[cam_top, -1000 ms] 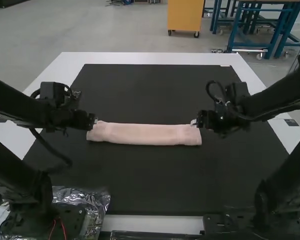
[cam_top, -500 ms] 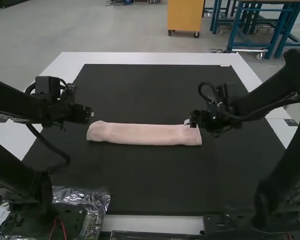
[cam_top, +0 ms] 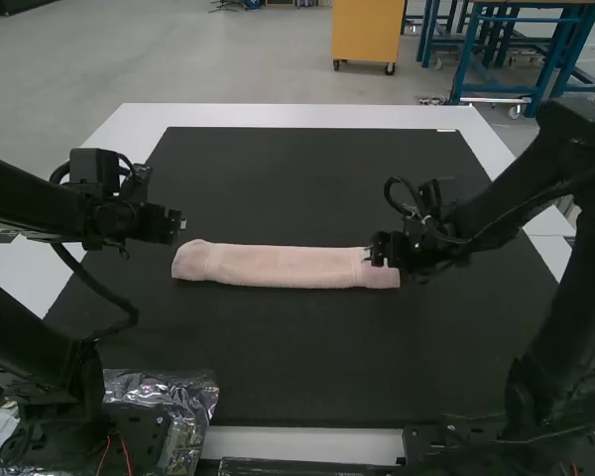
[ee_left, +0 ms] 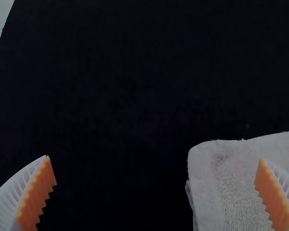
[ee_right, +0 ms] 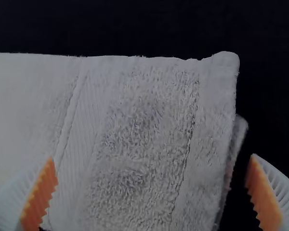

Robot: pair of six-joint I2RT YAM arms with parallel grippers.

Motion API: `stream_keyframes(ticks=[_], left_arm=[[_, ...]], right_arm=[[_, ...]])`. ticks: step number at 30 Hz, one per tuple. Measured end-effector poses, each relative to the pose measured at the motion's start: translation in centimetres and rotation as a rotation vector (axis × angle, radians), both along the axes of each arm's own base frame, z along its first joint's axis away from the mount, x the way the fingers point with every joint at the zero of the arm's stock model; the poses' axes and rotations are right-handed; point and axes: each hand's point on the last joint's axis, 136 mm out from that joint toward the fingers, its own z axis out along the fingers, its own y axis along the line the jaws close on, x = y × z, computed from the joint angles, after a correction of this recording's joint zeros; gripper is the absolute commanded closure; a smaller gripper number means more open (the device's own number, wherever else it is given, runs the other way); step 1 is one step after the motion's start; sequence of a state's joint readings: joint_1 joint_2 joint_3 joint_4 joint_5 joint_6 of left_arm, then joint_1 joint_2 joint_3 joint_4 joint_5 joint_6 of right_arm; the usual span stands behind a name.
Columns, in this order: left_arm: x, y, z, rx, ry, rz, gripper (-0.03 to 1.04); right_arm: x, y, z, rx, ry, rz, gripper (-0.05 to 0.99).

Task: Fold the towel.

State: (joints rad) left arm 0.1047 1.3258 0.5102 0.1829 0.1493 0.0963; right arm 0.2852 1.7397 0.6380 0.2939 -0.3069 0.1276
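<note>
So the pink towel is a long narrow strip on the black mat. Left end effector is spread wide near one end, right end effector also wide, at the other.

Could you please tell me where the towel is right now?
In the high view, the towel lies as a narrow strip near the middle of the black mat, its right end beneath the right gripper.

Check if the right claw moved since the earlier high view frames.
Yes. Against the black mat, the right claw has shifted left and toward the camera in the high view.
</note>
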Motion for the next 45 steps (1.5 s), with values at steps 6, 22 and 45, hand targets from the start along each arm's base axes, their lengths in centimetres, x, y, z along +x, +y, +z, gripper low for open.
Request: stream_keyframes(ticks=[6,22,45], left_arm=[[0.1,0.1,0.8,0.004,-0.024,0.003,0.04],[0.4,0.5,1.4,0.02,-0.05,0.021,0.04],[1.5,2.0,2.5,0.069,-0.116,0.089,0.04]], right_arm=[[0.4,-0.2,-0.7,-0.016,-0.009,-0.007,0.36],[0.1,-6.3,0.0,0.046,0.069,-0.117,0.96],[-0.3,4.3,6.9,0.181,-0.052,0.111,0.96]])
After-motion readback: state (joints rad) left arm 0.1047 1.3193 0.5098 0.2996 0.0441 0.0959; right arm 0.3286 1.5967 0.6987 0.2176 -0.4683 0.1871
